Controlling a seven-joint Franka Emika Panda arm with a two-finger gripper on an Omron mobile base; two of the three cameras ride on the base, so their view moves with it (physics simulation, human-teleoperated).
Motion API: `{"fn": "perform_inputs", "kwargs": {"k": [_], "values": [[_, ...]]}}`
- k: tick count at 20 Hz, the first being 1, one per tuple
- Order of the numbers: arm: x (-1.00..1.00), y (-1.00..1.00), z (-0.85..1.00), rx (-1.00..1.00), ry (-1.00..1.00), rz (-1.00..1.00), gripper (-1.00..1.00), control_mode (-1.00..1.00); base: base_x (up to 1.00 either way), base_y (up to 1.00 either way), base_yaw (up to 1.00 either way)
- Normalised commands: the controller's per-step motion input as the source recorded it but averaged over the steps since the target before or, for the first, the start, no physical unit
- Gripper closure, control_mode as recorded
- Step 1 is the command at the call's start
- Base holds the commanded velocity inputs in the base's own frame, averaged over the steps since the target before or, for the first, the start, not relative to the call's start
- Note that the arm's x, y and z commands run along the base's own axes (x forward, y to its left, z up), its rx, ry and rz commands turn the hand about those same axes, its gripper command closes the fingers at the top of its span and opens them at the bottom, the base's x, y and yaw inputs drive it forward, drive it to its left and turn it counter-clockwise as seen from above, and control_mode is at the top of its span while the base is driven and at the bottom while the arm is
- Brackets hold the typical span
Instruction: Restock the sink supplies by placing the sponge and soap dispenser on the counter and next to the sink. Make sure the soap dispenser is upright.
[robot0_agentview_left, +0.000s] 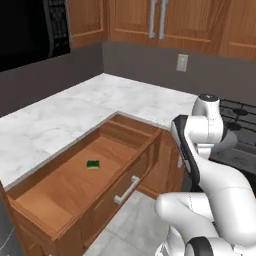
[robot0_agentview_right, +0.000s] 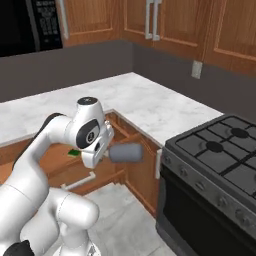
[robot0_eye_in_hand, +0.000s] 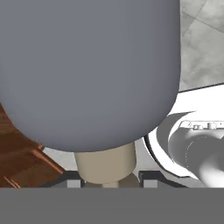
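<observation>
Right base view: the soap dispenser (robot0_agentview_right: 126, 152) hangs sideways in mid-air, at three o'clock from the arm's white wrist, in front of the open drawer (robot0_agentview_right: 95, 167) and to the left of the black stove (robot0_agentview_right: 220, 150). In the hand view the grey bottle (robot0_eye_in_hand: 87, 70) looms huge, its beige neck (robot0_eye_in_hand: 105, 164) pointing to six o'clock between the two dark fingertips (robot0_eye_in_hand: 148, 177), so the gripper (robot0_eye_in_hand: 107, 180) is closed around that neck. From the left base view, the sponge (robot0_agentview_left: 93, 164) lies flat on the drawer floor (robot0_agentview_left: 75, 185), near its middle. The marble counter (robot0_agentview_left: 55, 120) wraps the corner at one o'clock of the drawer.
</observation>
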Motion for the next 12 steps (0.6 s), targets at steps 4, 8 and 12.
{"fn": "perform_inputs", "kwargs": {"k": [4, 8, 12], "values": [[0.0, 0.0, 0.0, 0.0, 0.0, 0.0, 1.0, 1.0, 0.37, 0.0, -0.48], [0.0, 0.0, 0.0, 0.0, 0.0, 0.0, 1.0, 1.0, 0.38, -0.09, -0.45], [0.0, 0.0, 0.0, 0.0, 0.0, 0.0, 1.0, 1.0, 0.19, -0.06, -0.66]]}}
